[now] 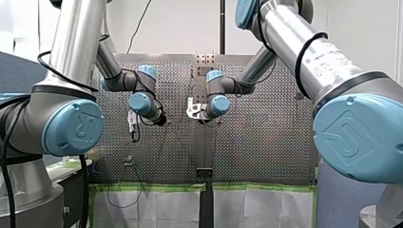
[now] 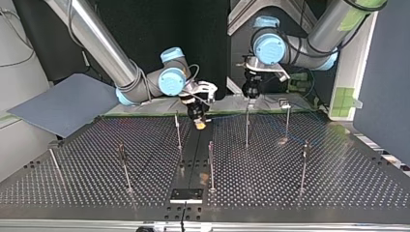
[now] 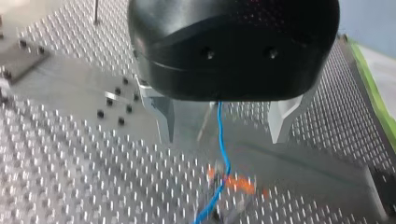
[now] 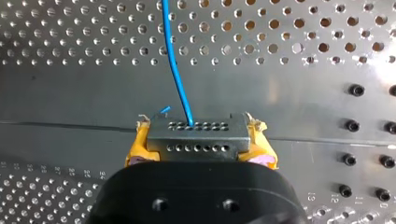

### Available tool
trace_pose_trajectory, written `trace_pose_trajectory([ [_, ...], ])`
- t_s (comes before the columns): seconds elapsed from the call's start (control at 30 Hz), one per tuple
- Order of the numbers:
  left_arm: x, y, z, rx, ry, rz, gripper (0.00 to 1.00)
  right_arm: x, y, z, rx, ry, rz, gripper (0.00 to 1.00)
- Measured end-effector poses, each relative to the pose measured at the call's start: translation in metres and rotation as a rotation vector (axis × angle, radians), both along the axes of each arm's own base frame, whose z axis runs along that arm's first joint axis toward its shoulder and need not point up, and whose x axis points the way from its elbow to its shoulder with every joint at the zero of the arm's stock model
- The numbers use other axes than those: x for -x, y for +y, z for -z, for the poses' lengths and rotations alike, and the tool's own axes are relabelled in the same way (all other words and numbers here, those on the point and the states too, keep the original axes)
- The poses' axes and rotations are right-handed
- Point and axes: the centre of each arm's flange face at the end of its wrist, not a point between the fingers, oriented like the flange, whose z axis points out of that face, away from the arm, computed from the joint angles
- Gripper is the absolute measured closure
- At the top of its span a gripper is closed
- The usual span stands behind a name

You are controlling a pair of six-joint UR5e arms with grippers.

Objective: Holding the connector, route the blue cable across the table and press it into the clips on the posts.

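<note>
The connector [image 4: 197, 137] is clamped in the right gripper [image 4: 201, 150] near the table's [image 2: 314, 183] arm-side edge — light tension is advised. The blue cable [image 3: 220, 126] runs between the left gripper's [image 3: 223, 136] wide-open fingers (ungripped), above the post [image 2: 247, 126].

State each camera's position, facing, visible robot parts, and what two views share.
Front: behind the shoulders, facing over the table; my left arm, my right arm.
Top: across the table, facing both arms.
Left wrist: down my left jaws, open, onto blue cable.
Right wrist: my right jaws shut on connector.
Shared: wrist views both show the cable.
</note>
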Motion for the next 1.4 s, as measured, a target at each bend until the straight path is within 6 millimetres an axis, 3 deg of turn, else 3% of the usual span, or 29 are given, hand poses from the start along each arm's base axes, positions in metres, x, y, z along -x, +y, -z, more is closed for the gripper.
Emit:
trace_pose_trajectory([
  [0.23, 0.002, -0.017, -0.001, 0.061, -0.037, 0.038, 0.00, 0.003, -0.003, 0.000, -0.001, -0.003, 0.007, 1.00],
  [0.53, -0.017, -0.031, 0.014, 0.059, -0.041, 0.017, 0.00, 0.003, -0.005, 0.000, 0.001, -0.007, 0.011, 1.00],
  [0.93, -0.033, -0.049, 0.005, 0.080, -0.070, -0.010, 0.00, 0.004, -0.007, 0.000, 0.003, -0.009, 0.015, 1.00],
  [1.4, -0.072, -0.082, 0.021, 0.132, -0.076, -0.009, 0.00, 0.005, -0.008, 0.000, 0.002, -0.011, 0.011, 1.00],
])
